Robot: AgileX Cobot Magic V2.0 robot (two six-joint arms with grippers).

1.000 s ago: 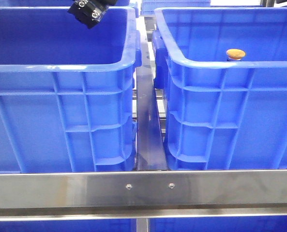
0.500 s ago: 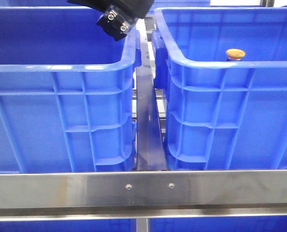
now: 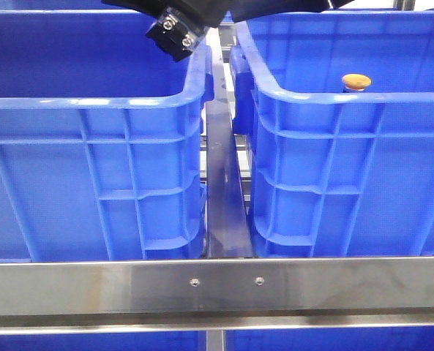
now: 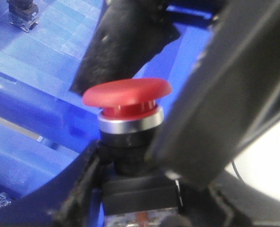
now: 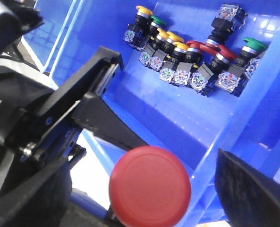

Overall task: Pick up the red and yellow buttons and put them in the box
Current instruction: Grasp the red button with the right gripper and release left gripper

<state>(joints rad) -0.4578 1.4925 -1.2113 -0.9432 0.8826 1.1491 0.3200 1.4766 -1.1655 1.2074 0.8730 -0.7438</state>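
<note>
Left pincer (image 4: 144,156) grips red button (image 4: 128,97), high over the gap between the crates.
Cap up, axis tilted; right crate (image 3: 334,99) with yellow button (image 3: 356,81) lies just right. Right pincer: cannot tell.

You see two crates (image 3: 92,168) of glossy blue moulded plastic, ribbed outside. The rail (image 3: 217,285) in front is brushed, satin metal. The red button (image 4: 127,92) has a smooth matt plastic cap over a shiny metal collar (image 4: 130,125). The gripper fingers (image 4: 229,85) look matt black.
</note>
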